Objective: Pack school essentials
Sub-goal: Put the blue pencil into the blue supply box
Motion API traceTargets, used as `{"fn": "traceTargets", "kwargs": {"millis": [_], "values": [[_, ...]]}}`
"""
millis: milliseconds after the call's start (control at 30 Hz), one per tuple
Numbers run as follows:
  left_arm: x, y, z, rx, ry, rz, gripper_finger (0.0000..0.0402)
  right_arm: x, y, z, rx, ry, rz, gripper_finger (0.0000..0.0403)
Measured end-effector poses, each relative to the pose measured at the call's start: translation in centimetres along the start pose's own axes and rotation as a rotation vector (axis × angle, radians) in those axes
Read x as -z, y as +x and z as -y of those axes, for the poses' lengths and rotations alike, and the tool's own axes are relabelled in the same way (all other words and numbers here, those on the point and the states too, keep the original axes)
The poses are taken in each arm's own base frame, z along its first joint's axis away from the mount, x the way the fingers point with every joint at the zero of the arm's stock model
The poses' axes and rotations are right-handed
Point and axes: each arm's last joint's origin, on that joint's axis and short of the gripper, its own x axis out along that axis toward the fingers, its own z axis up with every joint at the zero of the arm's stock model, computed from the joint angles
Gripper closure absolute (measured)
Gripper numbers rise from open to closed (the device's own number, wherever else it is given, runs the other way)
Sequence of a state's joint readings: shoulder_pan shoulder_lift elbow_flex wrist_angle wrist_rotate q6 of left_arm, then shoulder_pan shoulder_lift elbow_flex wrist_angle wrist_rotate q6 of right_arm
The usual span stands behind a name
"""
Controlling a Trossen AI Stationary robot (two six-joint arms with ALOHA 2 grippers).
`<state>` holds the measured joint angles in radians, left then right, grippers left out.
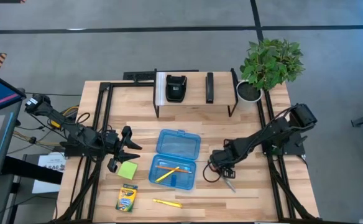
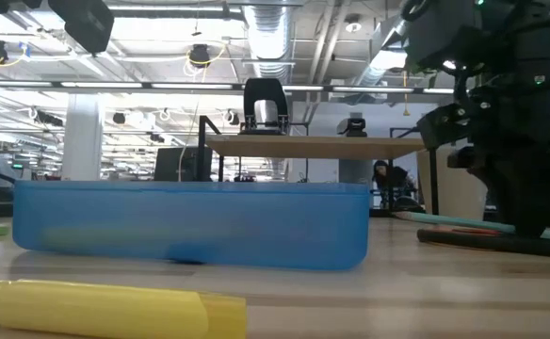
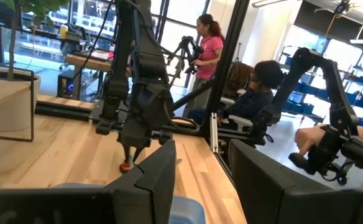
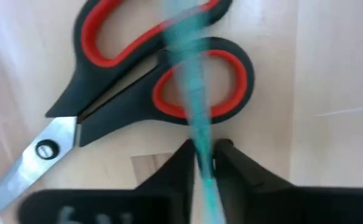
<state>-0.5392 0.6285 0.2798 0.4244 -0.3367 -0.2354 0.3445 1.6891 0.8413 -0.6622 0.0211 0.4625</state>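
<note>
An open translucent blue case (image 1: 176, 158) lies mid-table with yellow and orange pencils (image 1: 168, 171) inside. Near its left side lie a green sticky-note pad (image 1: 127, 169) and a crayon box (image 1: 127, 198); a yellow highlighter (image 1: 167, 203) lies in front of it. My left gripper (image 1: 133, 151) hovers open just beyond the pad, touching nothing. My right gripper (image 1: 222, 170) stands right of the case, shut on a teal pen (image 4: 191, 81) over the red-handled scissors (image 4: 138, 81), which lie flat on the wood. My right gripper pinches the teal pen (image 4: 201, 158) between its two fingers, coming from above and pointing down. The pen runs out from the fingertips across the scissors' red handle loops (image 4: 222, 87). It sits low and nearly level (image 2: 444, 221); whether it touches the scissors I cannot tell.
A black metal rack (image 1: 194, 109) with black devices stands along the far side, with a potted plant (image 1: 270, 65) at the far right corner. People sit and stand in the room beyond the table (image 3: 206, 50). Bare wood shows around the highlighter in front of the case.
</note>
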Motion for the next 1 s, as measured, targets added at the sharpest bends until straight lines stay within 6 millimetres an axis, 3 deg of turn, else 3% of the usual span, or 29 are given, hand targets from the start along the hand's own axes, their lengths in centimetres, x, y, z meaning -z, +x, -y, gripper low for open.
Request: {"fn": "traceTargets", "kwargs": {"millis": [133, 533, 700, 1000], "values": [[0.0, 0.0, 0.0, -0.008, 0.004, 0.002, 0.0264, 0.2, -1.1, 0.3, -0.014, 0.021, 0.031, 0.0387], [0.0, 0.0, 0.0, -0.013, -0.003, 0.007, 0.0264, 0.3, -4.4, 0.6, -0.061, 0.140, 0.167, 0.0394], [-0.1, 0.0, 0.0, -0.014, 0.008, 0.010, 0.0264, -1.8, -6.5, 0.2, -0.124, 0.152, 0.289, 0.0397], [-0.1, 0.0, 0.0, -0.015, 0.004, 0.013, 0.0264, -7.9, -10.9, -2.0, -0.235, 0.051, 0.594, 0.0398]]}}
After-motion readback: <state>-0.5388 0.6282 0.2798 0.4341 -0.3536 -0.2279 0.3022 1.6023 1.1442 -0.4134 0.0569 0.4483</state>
